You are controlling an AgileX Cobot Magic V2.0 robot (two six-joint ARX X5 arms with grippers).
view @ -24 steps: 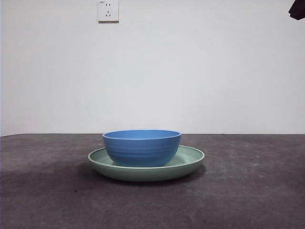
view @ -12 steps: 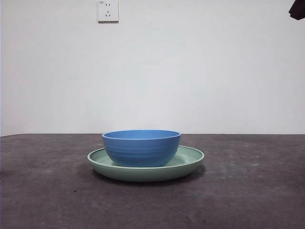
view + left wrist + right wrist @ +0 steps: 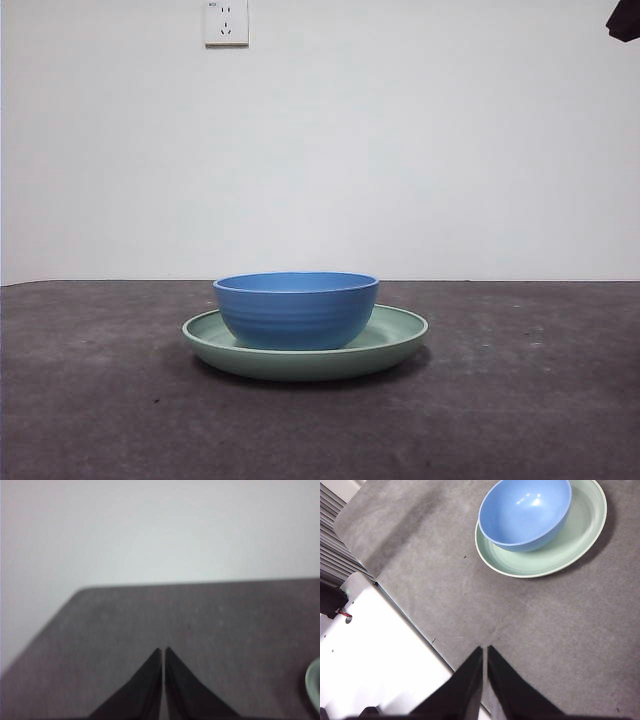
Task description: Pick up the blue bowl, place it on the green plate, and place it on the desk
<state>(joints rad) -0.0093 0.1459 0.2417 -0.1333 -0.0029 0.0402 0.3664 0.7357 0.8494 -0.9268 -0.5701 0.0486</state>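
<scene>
Change since earlier: the left gripper is moving sideways and turning; the blue bowl (image 3: 296,310) and the green plate (image 3: 400,335) are sitting a hair further left in the front view than a second ago, and the dark arm tip at the top right corner is staying put.
Blue bowl: standing upright inside the green plate, resting toward one side of it rather than dead centre, its hollow showing nothing inside in the right wrist view.
Green plate: lying flat on the desk (image 3: 540,400), near the middle of the front view.
Left gripper (image 3: 164,652): hanging above bare desk with its jaws pressed together and gripping nothing; only a sliver of the plate's rim is showing at the side of its view.
Right gripper (image 3: 484,651): jaws likewise closed together, carrying nothing, hovering well apart from the bowl and plate.
Edges: the right gripper is hanging close to the desk's edge, beside a white base (image 3: 375,650).
Open room: bare desk is stretching to the left, right and near side of the plate.
Background: a white wall with a socket (image 3: 227,22) is standing behind the far edge.
</scene>
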